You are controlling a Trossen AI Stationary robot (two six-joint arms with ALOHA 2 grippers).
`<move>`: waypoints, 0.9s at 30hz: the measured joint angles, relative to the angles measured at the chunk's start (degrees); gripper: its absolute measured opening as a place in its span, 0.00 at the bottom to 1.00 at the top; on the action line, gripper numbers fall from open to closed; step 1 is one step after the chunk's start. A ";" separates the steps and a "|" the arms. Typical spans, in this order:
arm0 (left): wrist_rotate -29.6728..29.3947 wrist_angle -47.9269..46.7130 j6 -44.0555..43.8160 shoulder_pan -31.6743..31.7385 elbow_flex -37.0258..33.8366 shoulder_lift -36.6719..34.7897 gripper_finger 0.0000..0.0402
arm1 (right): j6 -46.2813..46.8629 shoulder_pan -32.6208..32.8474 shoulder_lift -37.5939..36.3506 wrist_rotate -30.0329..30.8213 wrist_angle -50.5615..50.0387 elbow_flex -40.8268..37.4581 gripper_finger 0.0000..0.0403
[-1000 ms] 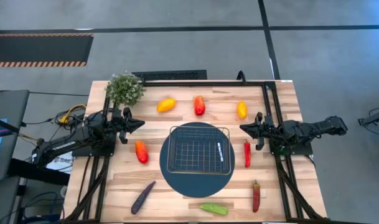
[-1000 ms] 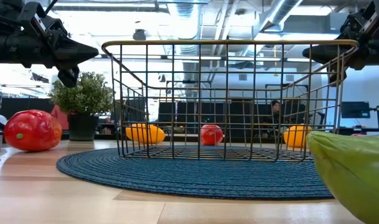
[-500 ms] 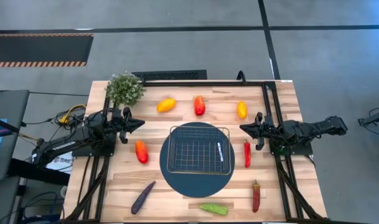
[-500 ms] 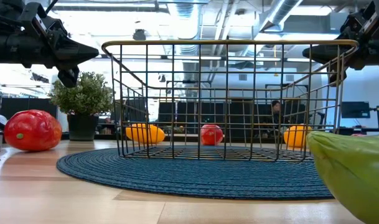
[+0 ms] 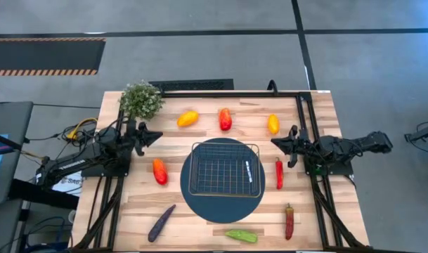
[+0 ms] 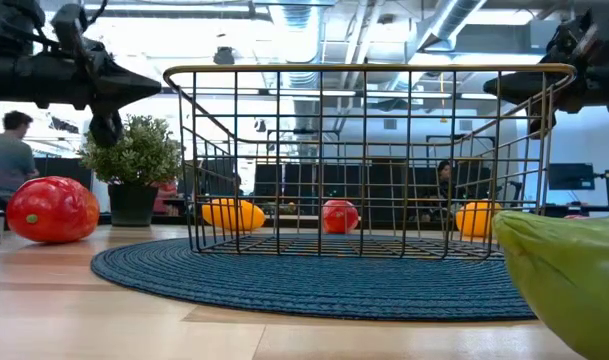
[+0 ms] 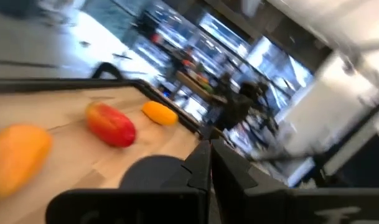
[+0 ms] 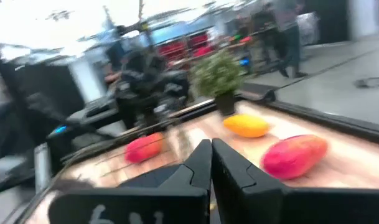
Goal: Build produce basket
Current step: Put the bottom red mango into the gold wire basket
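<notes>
The wire-mesh basket [image 5: 224, 169] [image 6: 369, 160] stands on a round dark-blue mat [image 5: 222, 204] at mid-table and holds nothing. Produce lies around it on the wood: an orange pepper [image 5: 188, 118], a red one [image 5: 225, 119] and a yellow-orange one [image 5: 273, 124] on the far side, a red pepper [image 5: 159, 171] [image 6: 52, 209] to the left, a thin red chili [image 5: 279, 173] to the right. Near the front lie a red chili [image 5: 289, 221], a green pepper [image 5: 241, 235] and a purple one [image 5: 161, 222]. My left gripper [image 5: 157, 134] [image 7: 209, 163] hovers shut left of the basket. My right gripper [image 5: 273, 143] [image 8: 210, 163] hovers shut right of it.
A bushy potted plant [image 5: 141, 100] stands at the far left corner, just beyond my left arm. A black frame rail [image 5: 298, 95] runs along the far and side edges. In the low view a person [image 6: 6, 160] shows in the room behind the table.
My left gripper has swung slightly toward the table's far edge and stays shut above the wood. A person has come into the low view at the left. My right arm and all the produce have kept still.
</notes>
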 joint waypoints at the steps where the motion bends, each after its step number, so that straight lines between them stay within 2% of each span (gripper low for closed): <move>1: -1.90 -0.64 -1.81 0.00 0.00 0.00 0.00 | 0.71 -0.33 -0.01 0.50 0.60 0.02 0.08; 4: -6.00 -2.14 -5.19 0.00 0.00 0.02 0.00 | 1.50 -1.43 -0.03 1.83 3.81 0.16 0.08; 6: -6.90 -2.12 -4.29 0.02 0.02 0.02 0.00 | 1.52 -2.22 0.01 2.62 3.56 0.55 0.08; 14: -7.22 -2.51 -8.21 0.00 0.00 0.02 0.00 | 2.82 -3.21 -0.02 2.76 11.73 1.93 0.08; 16: -4.54 -2.54 -8.61 0.02 0.02 0.15 0.01 | 5.04 -3.21 -0.03 2.76 13.61 1.95 0.08; 20: 1.84 -2.23 -11.66 -0.18 0.27 0.13 0.09 | 7.09 -3.24 -0.03 2.81 15.04 2.01 0.09; 27: 2.24 -2.34 -15.31 -1.16 0.33 1.33 0.29 | 7.25 -3.25 -0.01 3.57 19.65 2.08 0.16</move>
